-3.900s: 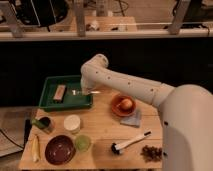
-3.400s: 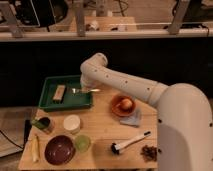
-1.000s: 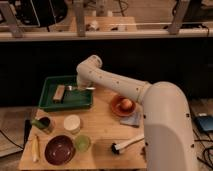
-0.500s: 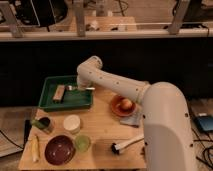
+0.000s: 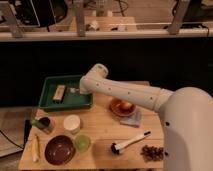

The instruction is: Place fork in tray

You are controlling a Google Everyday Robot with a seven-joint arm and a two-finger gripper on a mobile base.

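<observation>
The robot's arm reaches across the desk (image 5: 102, 131) from the right, its wrist bent down so that the tool (image 5: 79, 90) hovers above the green tray (image 5: 64, 107), near the right wall. The arm's own housing hides much of the tool from this angle, so one cannot tell whether it is apart, together, or clamped on anything.

A slim, pale grey sliver, most likely the fork (image 5: 73, 90), shows just left of the tool, over the tray's floor and between the tool and the tan block (image 5: 59, 93). Whether it already lies on the floor or hangs above it cannot be made out.

The raised, inward position makes sense: a release here would leave the fork inside the raised rim, in the free strip beside the block, not on top of it. The task looks near its end. What seems to remain is letting go, if that is not done, and lifting straight up to avoid dragging the fork out.
</observation>
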